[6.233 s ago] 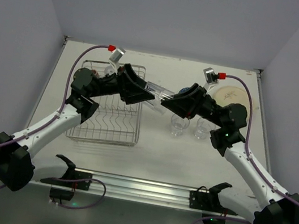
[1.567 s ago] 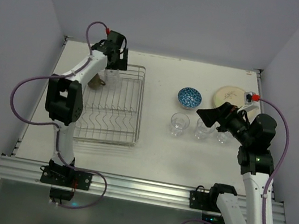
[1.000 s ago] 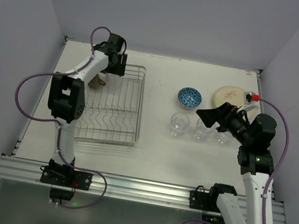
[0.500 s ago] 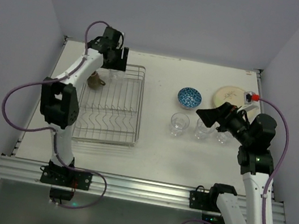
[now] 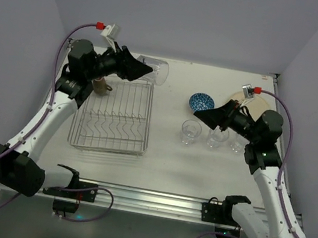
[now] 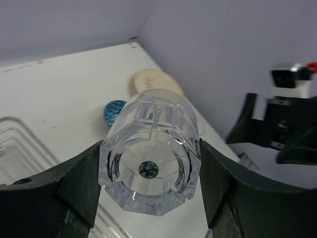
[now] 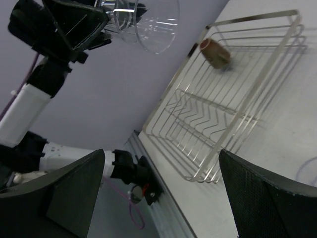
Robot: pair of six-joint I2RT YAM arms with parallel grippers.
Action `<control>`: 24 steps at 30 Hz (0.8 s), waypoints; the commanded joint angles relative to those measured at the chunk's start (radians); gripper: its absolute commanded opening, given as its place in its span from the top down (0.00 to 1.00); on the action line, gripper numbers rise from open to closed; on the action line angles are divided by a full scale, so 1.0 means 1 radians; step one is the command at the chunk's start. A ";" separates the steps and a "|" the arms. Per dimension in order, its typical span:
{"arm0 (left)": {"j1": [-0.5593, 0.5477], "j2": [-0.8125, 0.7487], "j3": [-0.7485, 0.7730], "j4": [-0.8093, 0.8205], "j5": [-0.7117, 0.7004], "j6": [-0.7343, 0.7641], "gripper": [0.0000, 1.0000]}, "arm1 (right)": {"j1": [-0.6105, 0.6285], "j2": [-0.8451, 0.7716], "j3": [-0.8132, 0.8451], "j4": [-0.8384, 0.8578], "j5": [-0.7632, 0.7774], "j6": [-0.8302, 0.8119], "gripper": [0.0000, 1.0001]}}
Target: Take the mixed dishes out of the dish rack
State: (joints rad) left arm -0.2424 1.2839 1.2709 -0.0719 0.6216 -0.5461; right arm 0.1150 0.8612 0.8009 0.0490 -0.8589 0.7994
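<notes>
The left gripper (image 6: 148, 161) is closed on a clear glass (image 5: 155, 71), one finger on each side of its faceted body near the base. It holds the glass lying sideways in the air, over the far right corner of the dish rack (image 5: 111, 129), in the upper middle of the top view. The base faces the wrist camera and the mouth points to the right of the frame. I think this grip is chosen because the straight sides give the fingers two opposite surfaces, and the height keeps the glass free from the wires.

The right gripper (image 5: 203, 115) is wide open and holds nothing. It hangs at centre right, above the worktop (image 5: 198, 174), and points toward the rack. It seems to be waiting, perhaps to receive the glass, but this I cannot tell.

The glass is transparent and thick-walled, with flat facets and a small round sticker under its base. Three similar glasses (image 5: 190, 131) stand upright in a row at centre right. Behind them are the blue-patterned bowl (image 5: 201, 101) and the cream plates (image 6: 153, 82). Only a small brown mug (image 5: 99, 86) lies in the rack, upside down in the upper left corner.
</notes>
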 commanded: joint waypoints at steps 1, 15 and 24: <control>-0.015 -0.047 -0.138 0.498 0.292 -0.358 1.00 | 0.131 0.050 0.046 0.250 -0.020 0.104 0.01; -0.141 -0.090 -0.381 0.856 0.261 -0.627 1.00 | 0.348 0.289 0.145 0.502 0.147 0.129 0.13; -0.146 -0.078 -0.409 0.871 0.245 -0.638 1.00 | 0.382 0.314 0.153 0.563 0.132 0.138 0.71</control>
State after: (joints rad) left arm -0.3794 1.2297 0.8577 0.6949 0.8528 -1.1465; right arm 0.4973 1.1728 0.9192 0.5465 -0.7547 0.9455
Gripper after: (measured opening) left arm 0.719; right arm 0.331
